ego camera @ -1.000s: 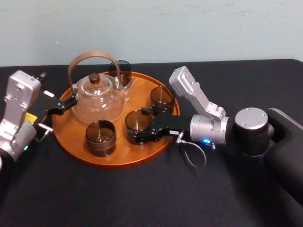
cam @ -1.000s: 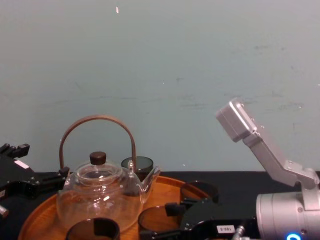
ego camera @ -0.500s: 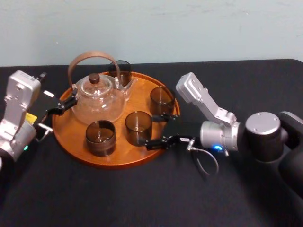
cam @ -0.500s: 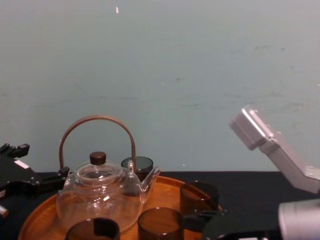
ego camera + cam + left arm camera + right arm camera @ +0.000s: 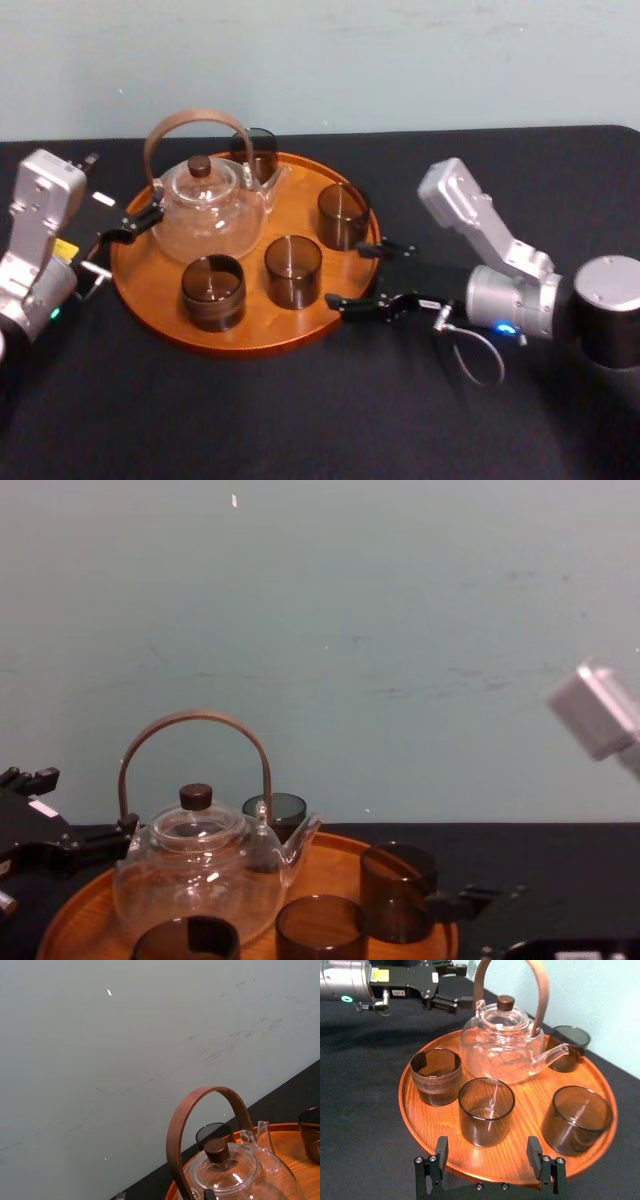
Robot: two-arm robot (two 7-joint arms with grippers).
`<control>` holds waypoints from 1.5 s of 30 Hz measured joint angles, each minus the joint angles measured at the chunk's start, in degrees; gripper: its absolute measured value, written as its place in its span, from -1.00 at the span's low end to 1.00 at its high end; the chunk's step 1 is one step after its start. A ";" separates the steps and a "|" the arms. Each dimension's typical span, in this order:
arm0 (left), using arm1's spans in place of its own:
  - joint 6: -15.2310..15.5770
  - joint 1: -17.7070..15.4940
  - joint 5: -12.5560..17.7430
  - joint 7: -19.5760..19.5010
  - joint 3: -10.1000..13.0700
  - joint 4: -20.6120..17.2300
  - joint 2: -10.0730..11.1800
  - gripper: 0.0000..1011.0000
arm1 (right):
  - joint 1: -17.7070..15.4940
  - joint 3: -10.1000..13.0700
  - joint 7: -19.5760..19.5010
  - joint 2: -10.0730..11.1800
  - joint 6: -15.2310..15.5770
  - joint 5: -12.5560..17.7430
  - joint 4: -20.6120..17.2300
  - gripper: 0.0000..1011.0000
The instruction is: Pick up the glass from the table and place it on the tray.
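Right gripper (image 5: 487, 1147) spread beside tray (image 5: 527, 1115)

Mostly you're looking at a pale blue-green wall (image 5: 125, 1050) with a few faint scuffs on it. Low in the corner sits a clear glass teapot (image 5: 235, 1180) with a big arched brown handle (image 5: 172, 1145) and a dark brown knob (image 5: 217, 1147) on its lid. It's standing on the orange-brown tray (image 5: 287, 1145). A dark glass (image 5: 212, 1132) is tucked just behind the pot, framed by the handle's arch, and a second dark glass (image 5: 311, 1125) is cut off at the frame's edge. A strip of black desk (image 5: 285, 1105) runs between tray and wall
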 joint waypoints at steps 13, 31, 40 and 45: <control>0.00 0.00 0.00 0.00 0.00 0.00 0.00 1.00 | -12.43 10.48 -10.86 5.77 -2.88 1.38 -12.06 0.98; 0.00 0.00 0.00 0.00 0.00 0.00 0.00 1.00 | -16.95 18.61 -19.11 4.03 -4.16 -0.16 -10.40 0.98; 0.00 0.00 0.00 0.00 0.00 0.00 0.00 1.00 | -16.92 18.34 -18.90 4.21 -4.16 -0.14 -10.53 0.98; 0.00 0.00 0.00 0.00 0.00 0.00 0.00 1.00 | -16.90 18.24 -18.82 4.29 -4.16 -0.14 -10.59 0.98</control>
